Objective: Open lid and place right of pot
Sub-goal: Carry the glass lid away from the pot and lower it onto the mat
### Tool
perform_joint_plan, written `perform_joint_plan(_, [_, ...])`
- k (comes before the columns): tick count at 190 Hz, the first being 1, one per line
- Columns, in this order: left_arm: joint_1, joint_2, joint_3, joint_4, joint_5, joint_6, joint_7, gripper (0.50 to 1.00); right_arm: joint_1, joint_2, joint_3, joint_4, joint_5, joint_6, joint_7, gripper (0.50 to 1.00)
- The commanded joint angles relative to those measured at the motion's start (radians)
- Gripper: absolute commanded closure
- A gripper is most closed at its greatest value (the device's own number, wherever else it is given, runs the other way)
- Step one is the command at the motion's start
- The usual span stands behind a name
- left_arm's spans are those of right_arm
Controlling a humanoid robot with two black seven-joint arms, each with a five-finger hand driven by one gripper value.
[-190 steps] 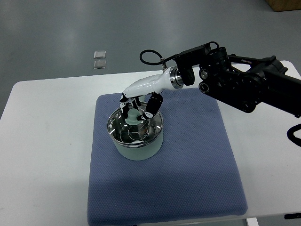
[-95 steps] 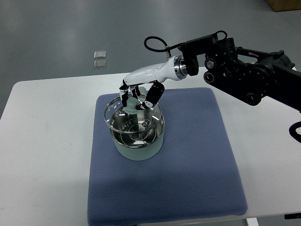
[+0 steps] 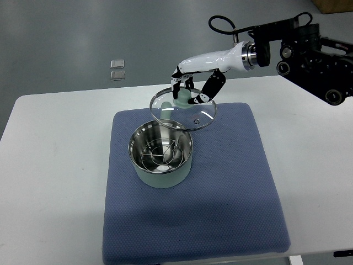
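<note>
A: Start wide. You have a white tabletop [image 3: 60,165] carrying a blue mat [image 3: 231,187], and the black right arm [image 3: 314,61] comes in from the upper right. What is your main worry?

B: The lid [image 3: 183,113]. Your right hand [image 3: 194,83] holds it in the air, above and behind the pot [image 3: 161,156], clear of the rim. The fingers [image 3: 212,88] are closed around the pale green knob [image 3: 181,99], and that is the only contact I can see. It looks like a narrow hold on a wide disc, so the lid could swing or slip out if you move sideways fast.

A: And the set-down?

B: The lid hangs tilted. If you lower it like that, 1 edge is likely to touch first, and it may tip or slide on the mat. You also need to carry it well past the pot's right wall, or the rim could clip the steel.

A: How does the lid look?

B: Clear glass, round, with a thin metal rim and 1 small vent hole. You see the mat through it. The pot is pale outside, bright steel inside, open, with a wire rack in the bottom.

A: Left hand?

B: Not in view.
</note>
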Motion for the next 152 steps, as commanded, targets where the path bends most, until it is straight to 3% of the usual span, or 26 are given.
perform_joint_plan(1, [0.000,0.000,0.001,0.000,0.000,0.000,0.000,0.500,-0.014,-0.046,-0.005,0.000,0.004,-0.004,0.006,1.000])
perform_joint_plan(58, [0.000,0.000,0.001,0.000,0.000,0.000,0.000,0.500,-0.124,-0.112,-0.003,-0.006,0.007,-0.047,0.025,1.000])
perform_joint_plan(152, [0.000,0.000,0.001,0.000,0.000,0.000,0.000,0.500,-0.259,-0.112,-0.018,-0.019,0.009,-0.110,0.049,1.000])
